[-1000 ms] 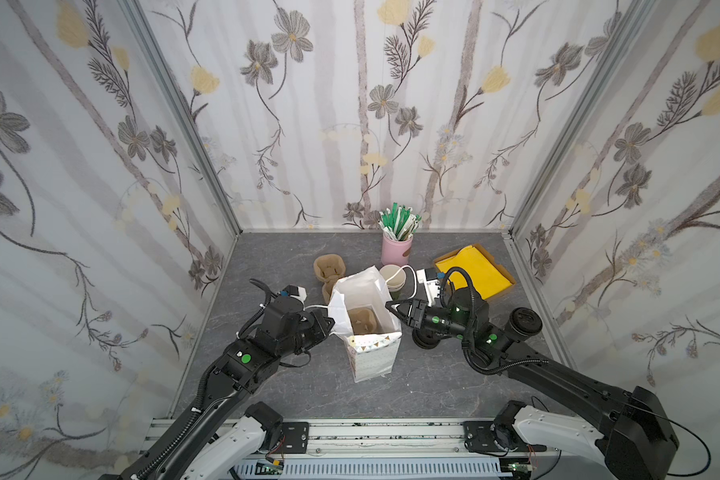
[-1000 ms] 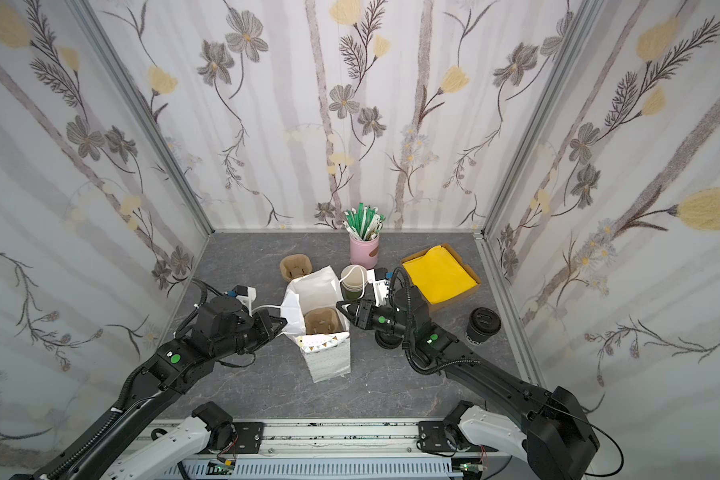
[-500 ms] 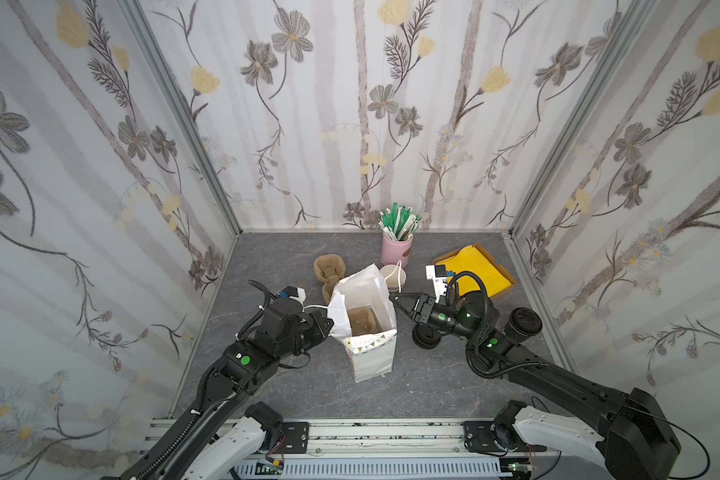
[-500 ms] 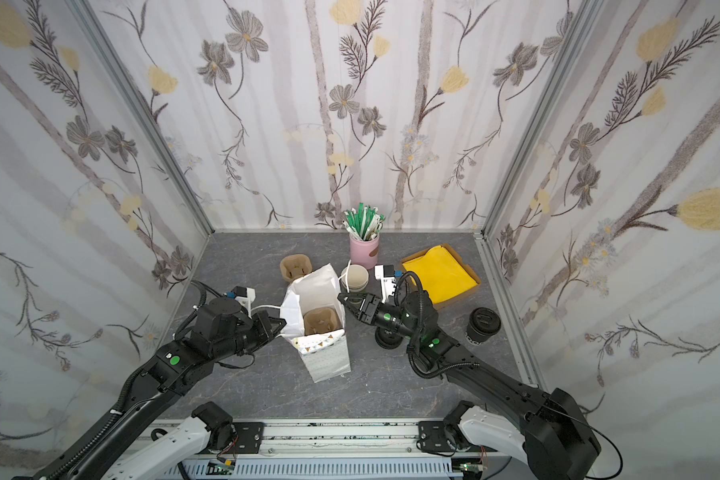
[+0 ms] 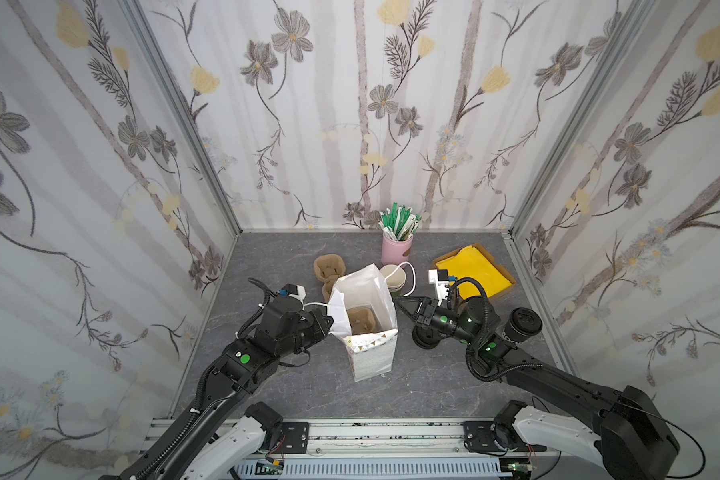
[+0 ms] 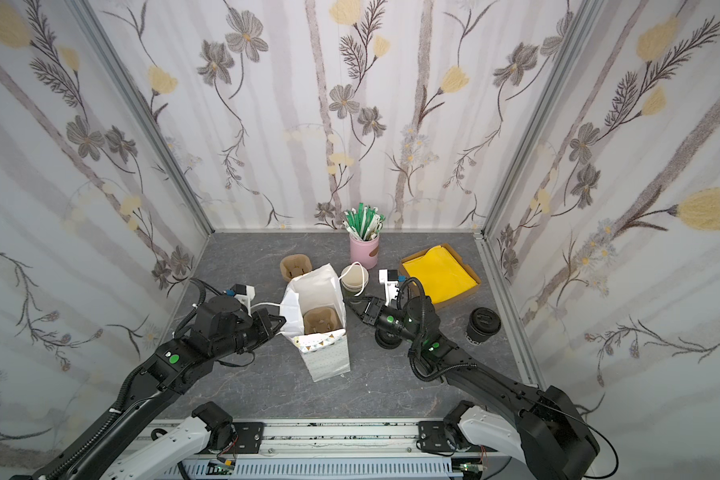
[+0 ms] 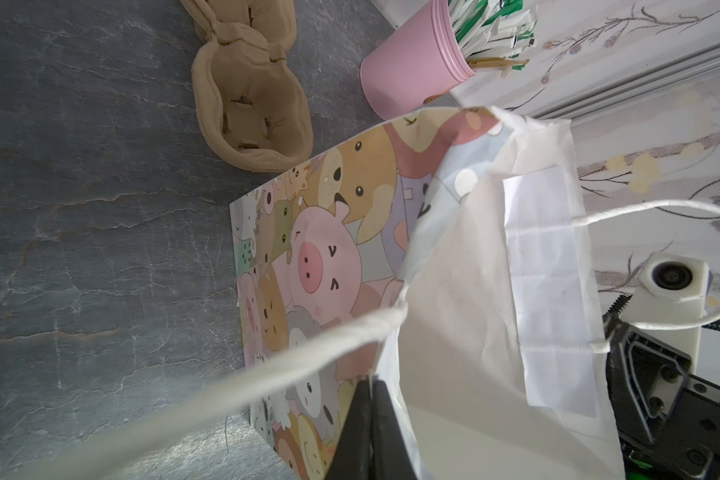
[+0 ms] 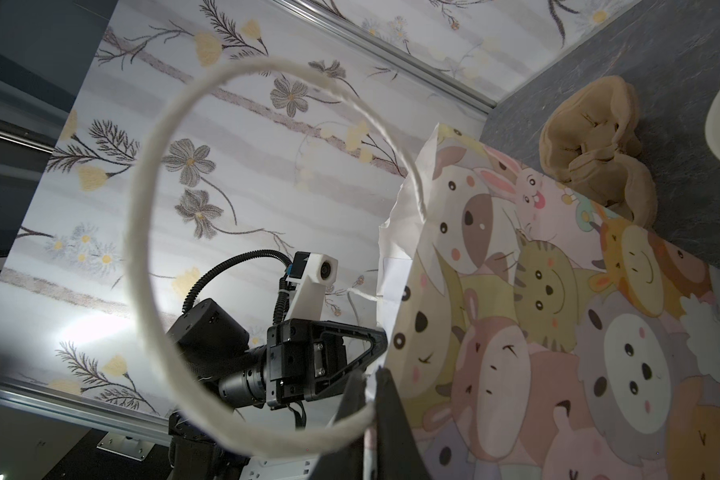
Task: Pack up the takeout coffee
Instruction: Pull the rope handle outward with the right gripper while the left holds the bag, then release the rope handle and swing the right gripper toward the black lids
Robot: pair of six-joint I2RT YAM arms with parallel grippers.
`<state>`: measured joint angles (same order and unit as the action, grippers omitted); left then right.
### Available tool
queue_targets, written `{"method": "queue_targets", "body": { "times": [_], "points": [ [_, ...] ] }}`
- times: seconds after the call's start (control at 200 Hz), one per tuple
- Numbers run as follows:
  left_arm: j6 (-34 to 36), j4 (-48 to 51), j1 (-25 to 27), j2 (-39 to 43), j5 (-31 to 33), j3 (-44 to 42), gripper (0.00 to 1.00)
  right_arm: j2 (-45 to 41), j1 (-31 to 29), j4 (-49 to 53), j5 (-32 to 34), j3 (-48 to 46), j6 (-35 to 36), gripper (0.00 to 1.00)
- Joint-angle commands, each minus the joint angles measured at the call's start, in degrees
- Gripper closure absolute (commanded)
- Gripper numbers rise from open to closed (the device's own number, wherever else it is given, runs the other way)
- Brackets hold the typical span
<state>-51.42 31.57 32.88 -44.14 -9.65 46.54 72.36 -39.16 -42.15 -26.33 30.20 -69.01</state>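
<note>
The takeout coffee (image 5: 524,322) (image 6: 484,326), a dark cup under a black lid, stands on the table at the right, behind my right arm. The white handled bag (image 5: 366,291) (image 6: 314,286), printed with cartoon animals, stands open in the middle with a brown cup carrier (image 5: 360,320) inside. My left gripper (image 5: 329,322) (image 7: 368,378) is shut on the bag's left rim. My right gripper (image 5: 396,302) (image 8: 368,388) is shut on the right rim, where the cord handle (image 8: 142,249) meets it.
A stack of lidless paper cups (image 5: 393,277) stands just behind the bag. A second brown carrier (image 5: 329,268) lies at its back left. A pink cup of wrapped sticks (image 5: 396,249) stands by the back wall. A tray of yellow napkins (image 5: 472,272) is back right. Black lids (image 5: 425,337) lie under my right gripper.
My right gripper's jaws have closed onto the bag's right rim. The right wrist shifted slightly to the right. The left gripper and the bag have stayed put.
</note>
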Motion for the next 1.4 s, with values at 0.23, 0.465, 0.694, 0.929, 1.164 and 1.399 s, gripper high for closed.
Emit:
{"method": "queue_targets", "body": {
  "times": [0.23,0.465,0.694,0.929,1.164,1.399],
  "points": [
    [-1.6,0.1,0.0,0.9,0.7,-0.1,1.0,-2.6,0.0,-0.1,4.2,-1.6,-4.1,0.92],
    [-1.6,0.1,0.0,0.7,0.9,-0.2,1.0,-0.1,0.0,-3.2,-0.4,-0.3,-4.2,1.0],
    [-0.8,0.0,0.0,-0.3,1.3,0.6,1.0,-1.3,0.0,0.3,1.7,0.3,-3.2,0.73],
    [1.2,0.0,-0.1,-0.8,3.0,1.7,1.0,-5.9,0.1,20.0,7.2,6.8,5.7,0.54],
    [2.4,0.0,0.0,-1.2,0.3,1.9,1.0,-8.7,0.0,31.3,10.2,15.2,13.3,0.41],
    [4.3,0.0,-0.1,-2.4,0.0,2.4,1.0,-11.7,0.0,35.2,13.6,17.2,17.4,0.39]
  ]
}}
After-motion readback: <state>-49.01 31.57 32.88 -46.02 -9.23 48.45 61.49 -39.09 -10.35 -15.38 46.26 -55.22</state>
